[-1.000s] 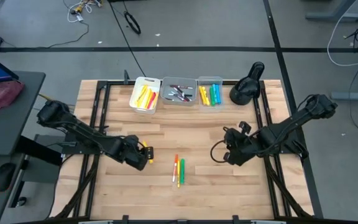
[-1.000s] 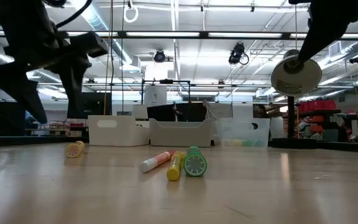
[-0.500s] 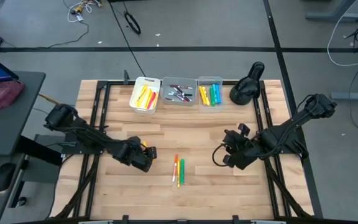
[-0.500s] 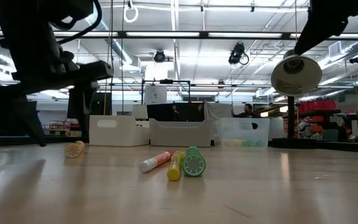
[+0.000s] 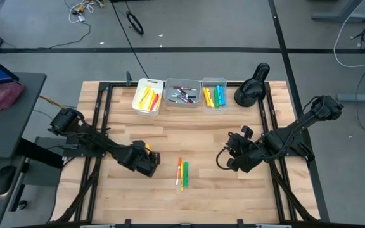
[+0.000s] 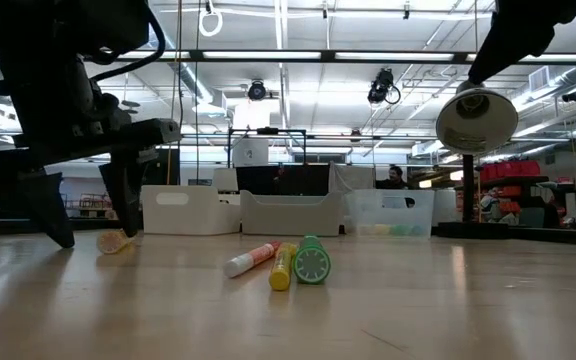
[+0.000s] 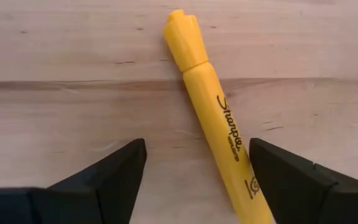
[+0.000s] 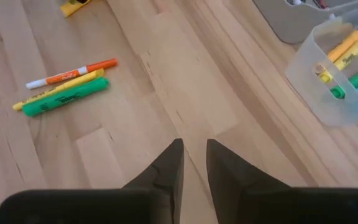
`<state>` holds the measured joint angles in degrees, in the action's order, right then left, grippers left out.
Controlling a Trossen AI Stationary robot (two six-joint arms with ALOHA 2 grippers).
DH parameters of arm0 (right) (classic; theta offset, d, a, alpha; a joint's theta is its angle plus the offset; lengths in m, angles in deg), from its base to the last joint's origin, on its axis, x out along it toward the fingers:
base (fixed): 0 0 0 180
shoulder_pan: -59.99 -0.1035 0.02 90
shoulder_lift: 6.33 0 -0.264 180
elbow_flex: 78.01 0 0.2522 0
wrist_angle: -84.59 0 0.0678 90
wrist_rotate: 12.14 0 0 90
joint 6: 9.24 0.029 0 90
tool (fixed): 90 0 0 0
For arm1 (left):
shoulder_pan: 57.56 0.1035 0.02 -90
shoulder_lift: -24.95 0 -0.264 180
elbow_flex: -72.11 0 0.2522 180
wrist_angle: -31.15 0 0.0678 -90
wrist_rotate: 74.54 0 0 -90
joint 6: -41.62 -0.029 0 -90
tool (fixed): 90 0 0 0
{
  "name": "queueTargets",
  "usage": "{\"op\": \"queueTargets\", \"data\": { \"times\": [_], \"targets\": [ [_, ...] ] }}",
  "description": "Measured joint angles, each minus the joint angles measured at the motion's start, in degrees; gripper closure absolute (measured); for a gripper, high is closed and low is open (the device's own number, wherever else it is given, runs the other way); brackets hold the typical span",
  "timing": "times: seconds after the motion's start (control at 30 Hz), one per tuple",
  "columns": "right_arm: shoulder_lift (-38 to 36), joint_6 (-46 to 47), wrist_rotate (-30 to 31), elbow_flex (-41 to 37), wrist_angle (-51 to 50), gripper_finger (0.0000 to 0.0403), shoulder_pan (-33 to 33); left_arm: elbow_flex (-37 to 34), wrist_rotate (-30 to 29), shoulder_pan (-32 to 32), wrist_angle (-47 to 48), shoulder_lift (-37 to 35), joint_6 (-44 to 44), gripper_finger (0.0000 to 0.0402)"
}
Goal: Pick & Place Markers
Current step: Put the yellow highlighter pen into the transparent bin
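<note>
The left gripper [image 5: 146,159] hung low over the wooden table [image 5: 208,133], at about eight o'clock from the table's middle, its fingers [image 7: 107,177] spread wide on either side of a yellow highlighter [image 7: 219,121]. That highlighter lay flat on the boards between the two fingers, its long axis running away from the wrist and leaning slightly, with the capped end pointing away from the gripper; it lay nearer one finger, and whether it touched could not be told. In the low view the dark fingers [image 6: 123,200] reached down to the tabletop beside it.

Near six o'clock from the middle lay three more markers side by side, orange [image 5: 179,170], yellow [image 5: 182,176] and green [image 5: 186,173], their long axes running twelve to six.

The right gripper [image 5: 232,159] waited at about four o'clock, fingers [image 8: 173,165] nearly together, holding nothing
</note>
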<state>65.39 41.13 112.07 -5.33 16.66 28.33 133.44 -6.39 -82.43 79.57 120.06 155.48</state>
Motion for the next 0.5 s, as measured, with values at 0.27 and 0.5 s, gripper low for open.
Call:
{"op": "queueTargets", "data": {
  "times": [0.27, 0.5],
  "targets": [
    [0.0, -3.4, 3.0, 0.0, 1.5, 0.0333, 0.2, -0.2, -1.4, 0.2, 0.7, 0.2, -0.3, 0.0170],
    [0.0, -5.1, 3.0, 0.0, 2.2, 0.0333, 1.7, -0.2, -2.2, 0.3, 0.8, 0.6, 0.9, 0.0205]
  ]
}}
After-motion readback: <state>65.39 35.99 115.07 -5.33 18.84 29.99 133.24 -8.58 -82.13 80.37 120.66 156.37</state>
